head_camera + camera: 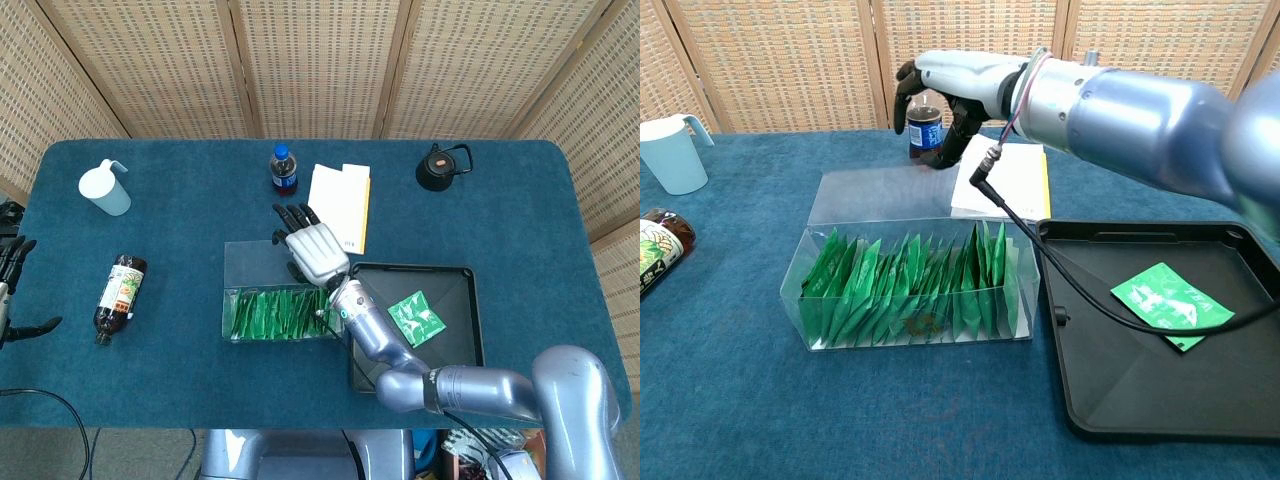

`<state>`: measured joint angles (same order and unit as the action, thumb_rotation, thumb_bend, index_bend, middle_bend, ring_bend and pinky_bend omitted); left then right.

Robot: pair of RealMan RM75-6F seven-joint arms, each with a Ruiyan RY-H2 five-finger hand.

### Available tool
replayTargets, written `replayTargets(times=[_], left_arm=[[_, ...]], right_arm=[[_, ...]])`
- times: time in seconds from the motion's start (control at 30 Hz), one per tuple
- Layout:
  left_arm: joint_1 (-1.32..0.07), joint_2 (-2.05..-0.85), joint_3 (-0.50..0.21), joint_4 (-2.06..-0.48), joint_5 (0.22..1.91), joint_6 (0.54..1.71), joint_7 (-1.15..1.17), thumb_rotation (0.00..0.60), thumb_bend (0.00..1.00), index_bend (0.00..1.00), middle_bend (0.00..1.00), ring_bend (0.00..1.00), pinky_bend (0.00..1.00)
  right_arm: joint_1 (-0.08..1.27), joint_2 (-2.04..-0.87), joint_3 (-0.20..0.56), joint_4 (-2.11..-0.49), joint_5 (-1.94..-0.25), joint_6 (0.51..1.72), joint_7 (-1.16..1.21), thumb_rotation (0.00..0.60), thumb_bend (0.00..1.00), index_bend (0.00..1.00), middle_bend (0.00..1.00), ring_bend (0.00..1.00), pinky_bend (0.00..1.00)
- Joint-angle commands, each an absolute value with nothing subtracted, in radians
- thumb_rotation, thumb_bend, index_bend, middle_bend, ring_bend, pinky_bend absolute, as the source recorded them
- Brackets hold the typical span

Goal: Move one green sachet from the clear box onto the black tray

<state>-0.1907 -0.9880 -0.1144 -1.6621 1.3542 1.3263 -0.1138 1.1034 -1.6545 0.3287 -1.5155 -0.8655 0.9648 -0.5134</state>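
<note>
The clear box (272, 314) (910, 290) stands left of the black tray (470, 330) (1060, 330), packed with several upright green sachets (905, 280). Its clear lid (255, 265) (890, 190) lies folded back flat on the table behind it. One green sachet (416, 319) (1167, 304) lies flat in the tray. My right hand (314, 250) (945, 88) hovers above the lid's far edge, fingers apart and holding nothing. My left hand (12, 290) shows only at the far left edge of the head view, fingers apart, empty.
Behind the box stand a blue-capped cola bottle (284, 170) (925, 130) and a white booklet (338, 205) (1005, 180). A black kettle (441, 166) sits far right, a pale blue jug (106, 188) (670, 152) far left. A brown bottle (120, 295) lies on its side.
</note>
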Motion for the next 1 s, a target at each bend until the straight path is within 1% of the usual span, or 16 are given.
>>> replayTargets(times=[0.03, 0.17, 0.33, 0.73, 1.0], left_arm=[[-0.191, -0.990, -0.112, -1.664, 1.356, 1.327, -0.106, 0.600, 0.10, 0.00, 0.00, 0.00, 0.00], [-0.193, -0.993, -0.112, -1.667, 1.355, 1.328, -0.095, 0.600, 0.10, 0.00, 0.00, 0.00, 0.00], [-0.193, -0.994, -0.110, -1.671, 1.358, 1.329, -0.089, 0.600, 0.10, 0.00, 0.00, 0.00, 0.00], [-0.192, -0.989, -0.106, -1.679, 1.367, 1.334, -0.093, 0.600, 0.10, 0.00, 0.00, 0.00, 0.00], [-0.191, -0.987, -0.104, -1.682, 1.369, 1.336, -0.096, 0.600, 0.10, 0.00, 0.00, 0.00, 0.00]], right_arm=[[1.058, -1.581, 0.239, -1.596, -1.035, 0.916, -0.426, 0.600, 0.44, 0.40, 0.03, 0.00, 0.00], [1.036, -1.552, 0.183, -1.652, -1.113, 0.897, -0.402, 0.600, 0.44, 0.42, 0.04, 0.00, 0.00], [1.028, -1.542, 0.149, -1.683, -1.154, 0.889, -0.414, 0.600, 0.44, 0.42, 0.04, 0.00, 0.00], [1.009, -1.552, 0.136, -1.686, -1.158, 0.899, -0.434, 0.600, 0.44, 0.43, 0.04, 0.00, 0.00], [1.007, -1.580, 0.136, -1.650, -1.147, 0.891, -0.444, 0.600, 0.44, 0.43, 0.04, 0.00, 0.00]])
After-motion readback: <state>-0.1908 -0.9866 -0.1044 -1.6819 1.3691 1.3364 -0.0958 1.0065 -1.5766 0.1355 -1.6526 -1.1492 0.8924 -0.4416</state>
